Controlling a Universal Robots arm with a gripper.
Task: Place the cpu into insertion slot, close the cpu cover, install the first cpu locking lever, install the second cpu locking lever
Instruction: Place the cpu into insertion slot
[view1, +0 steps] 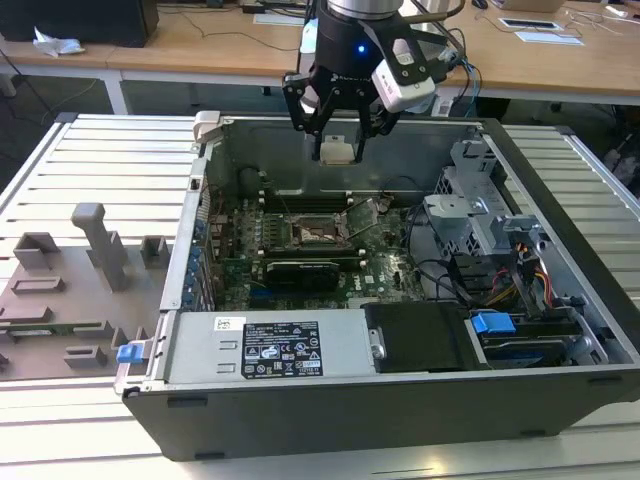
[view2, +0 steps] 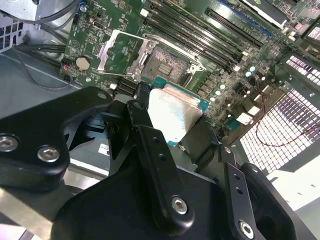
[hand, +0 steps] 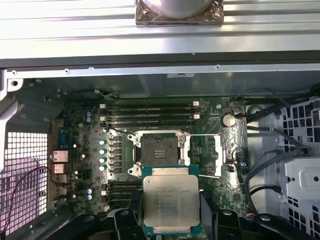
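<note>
Dull silvery metal atop the cpu (hand: 171, 200) — matt black gripper (view2: 172, 122) — ribbed pale metal table (view1: 100, 160)

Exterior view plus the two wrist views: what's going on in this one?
The arm's gripper is gripping the cpu and holding it above the open computer case. Below it on the green motherboard, the insertion slot is bare, with its dark centre exposed. The cpu cover is swung open to one side of the slot. The chip has not yet been seated, and the cover is not yet closed.
</note>
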